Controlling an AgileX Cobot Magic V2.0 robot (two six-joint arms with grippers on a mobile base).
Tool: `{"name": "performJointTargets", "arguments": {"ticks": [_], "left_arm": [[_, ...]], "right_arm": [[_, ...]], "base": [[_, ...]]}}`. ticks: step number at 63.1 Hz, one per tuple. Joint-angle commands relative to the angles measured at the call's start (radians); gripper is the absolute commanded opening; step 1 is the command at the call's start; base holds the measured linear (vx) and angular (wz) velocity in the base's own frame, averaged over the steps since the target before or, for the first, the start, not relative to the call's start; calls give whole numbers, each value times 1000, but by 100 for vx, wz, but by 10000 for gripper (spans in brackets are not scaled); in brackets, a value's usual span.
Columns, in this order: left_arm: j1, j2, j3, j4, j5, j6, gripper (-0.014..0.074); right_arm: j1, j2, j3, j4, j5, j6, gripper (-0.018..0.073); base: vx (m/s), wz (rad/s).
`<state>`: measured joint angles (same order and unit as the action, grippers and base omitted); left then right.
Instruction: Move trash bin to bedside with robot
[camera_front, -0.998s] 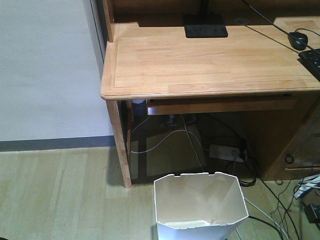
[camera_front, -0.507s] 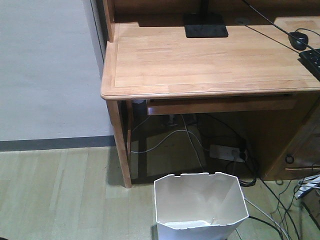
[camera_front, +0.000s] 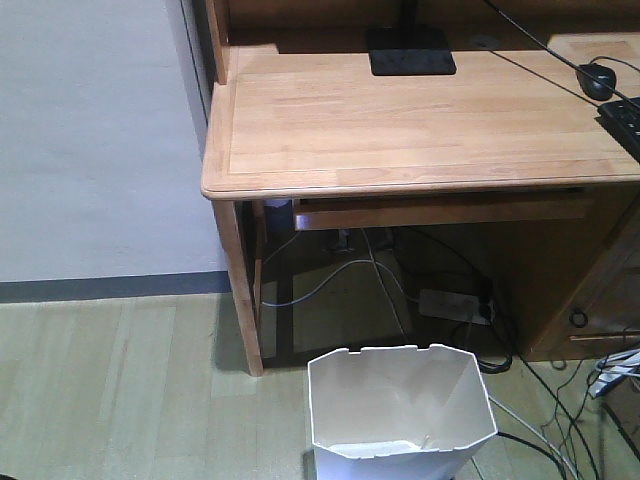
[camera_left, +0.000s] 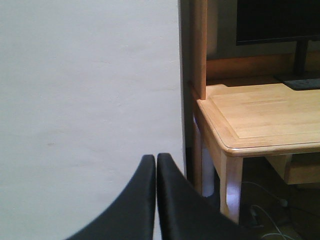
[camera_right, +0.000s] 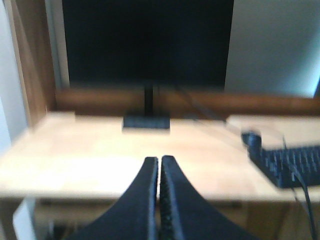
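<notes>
Change since the earlier frames: almost none. The trash bin (camera_front: 400, 405) keeps the same spot and the same outline in the front view. Only a dark shape low at the right edge, seen a second ago, no longer shows.

Front view, left to right. A pale wall (camera_front: 90, 130) with a dark baseboard (camera_front: 100, 288) meets a light wood-pattern floor (camera_front: 120, 390). The light wooden desk (camera_front: 400, 120) stands against the wall. The trash bin stands upright on the floor at the bottom edge of the view. It is just in front of the desk's left leg and the open space under the desktop, apart from both. Its notched rim and cream-white inside face the camera. Cables (camera_front: 330, 285) and a power strip (camera_front: 455, 303) lie under the desk behind it. On the desktop are a black monitor base (camera_front: 411, 52), a mouse (camera_front: 597, 80) and, at the right edge, part of a keyboard (camera_front: 625, 118).

Left wrist view: the left gripper (camera_left: 156, 158) has its black fingers pressed together with nothing between them, held before the wall beside the desk's corner.

Right wrist view (blurred): the right gripper (camera_right: 159, 160) is likewise closed on nothing, in front of the desk and facing the monitor (camera_right: 147, 42).
</notes>
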<state>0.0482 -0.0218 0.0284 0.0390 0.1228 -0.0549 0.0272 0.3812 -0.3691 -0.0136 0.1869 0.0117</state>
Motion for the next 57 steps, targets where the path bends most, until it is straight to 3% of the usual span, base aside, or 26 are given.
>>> {"name": "performJointTargets", "arguments": {"ticks": [1, 30, 39, 57], "left_arm": [[-1, -5, -21, -5, -72, -4, -6], [-1, -5, -21, -5, -72, -4, -6], [-1, -5, -21, -5, -72, -4, -6], [-1, -5, -21, -5, -72, -4, -6]], "right_arm": [[0, 95, -68, -16, 48, -19, -9], [0, 239, -71, -6, 93, -12, 17], [0, 239, -71, -7, 94, -12, 109], [0, 239, -71, -7, 89, -12, 440]], "base": [[0, 0], [0, 0], [0, 0], [0, 0]]}}
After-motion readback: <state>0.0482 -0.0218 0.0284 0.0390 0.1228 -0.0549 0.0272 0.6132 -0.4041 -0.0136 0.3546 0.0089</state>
